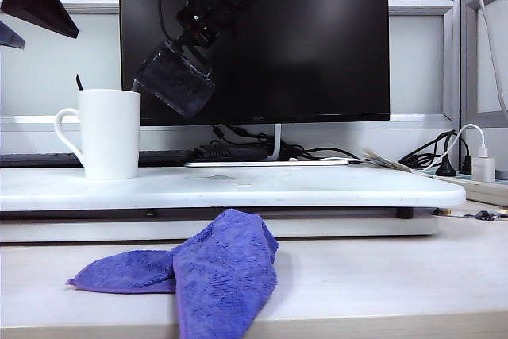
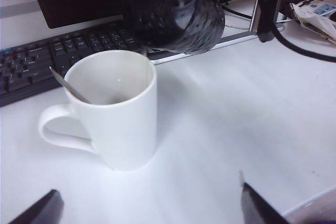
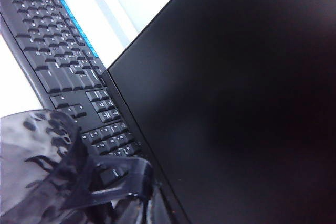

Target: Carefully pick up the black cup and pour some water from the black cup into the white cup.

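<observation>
R gripper (image 1: 190,41) clamped on black cup (image 1: 173,78), tilted in air just above white cup (image 1: 109,133) rim; L gripper (image 2: 149,205) jaws wide, empty, near white cup on tray (image 1: 317,188)

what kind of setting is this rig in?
Looks like an office desk: a monitor and keyboard sit behind the white cup, with partition panels at the back.

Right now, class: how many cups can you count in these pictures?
2. The white cup stands on the white board's left; the black cup hangs tilted above it, held by the right gripper. None seems hidden.
</observation>
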